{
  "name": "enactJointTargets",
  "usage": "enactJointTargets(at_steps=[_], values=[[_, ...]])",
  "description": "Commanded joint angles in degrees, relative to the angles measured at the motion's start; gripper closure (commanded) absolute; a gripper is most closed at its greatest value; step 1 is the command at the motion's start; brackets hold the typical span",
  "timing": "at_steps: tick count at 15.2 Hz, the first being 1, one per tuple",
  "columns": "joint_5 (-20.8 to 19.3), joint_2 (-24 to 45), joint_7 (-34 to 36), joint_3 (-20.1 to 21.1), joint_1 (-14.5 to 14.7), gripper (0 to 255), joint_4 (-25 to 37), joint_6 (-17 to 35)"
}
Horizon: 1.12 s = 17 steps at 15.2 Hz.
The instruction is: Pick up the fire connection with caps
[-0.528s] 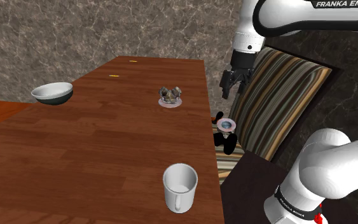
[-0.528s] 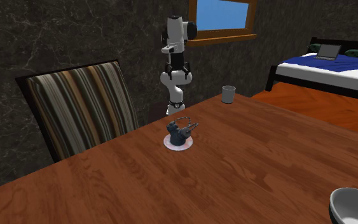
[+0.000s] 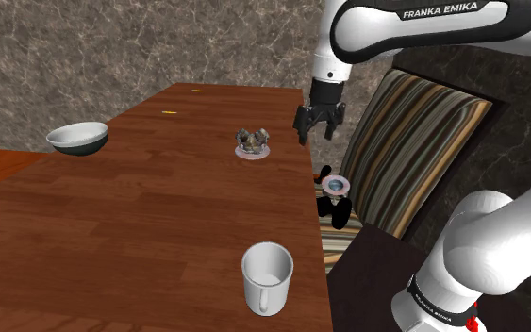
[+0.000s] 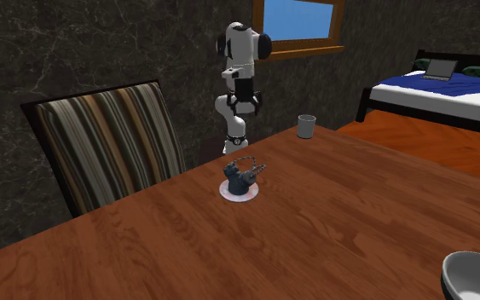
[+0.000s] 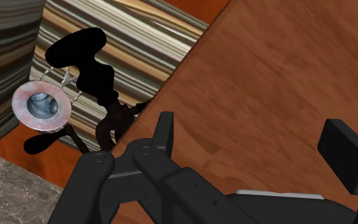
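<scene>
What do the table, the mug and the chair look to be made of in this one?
Table: wood, reddish-brown with visible grain and a soft sheen, probably varnished. Mug: plain white and matte; it may be ceramic, but nothing in the look settles it. Chair: seems to be upholstered in fabric, going by the woven-looking brown, tan and dark stripes.

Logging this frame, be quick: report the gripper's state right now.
Gripper: open, fingers apart, holding nothing, above the edge of the wooden table.
</scene>
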Motion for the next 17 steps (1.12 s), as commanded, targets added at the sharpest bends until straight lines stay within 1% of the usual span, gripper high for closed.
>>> enactJointTargets(at_steps=[1, 5, 9, 13, 17], values=[[0.31, 4.33, 1.89, 0.75, -0.09, 0, 2.58, 2.03], [0.47, 13.02, 5.61, 2.04, -0.27, 0, 8.55, 5.24], [0.11, 21.79, 9.29, 2.97, -0.41, 0, 15.73, 7.31], [-0.61, 30.71, 12.87, 3.44, -0.35, 0, 24.22, 8.18], [-1.49, 39.93, 16.24, 3.51, -0.11, 0, 34.26, 7.77]])
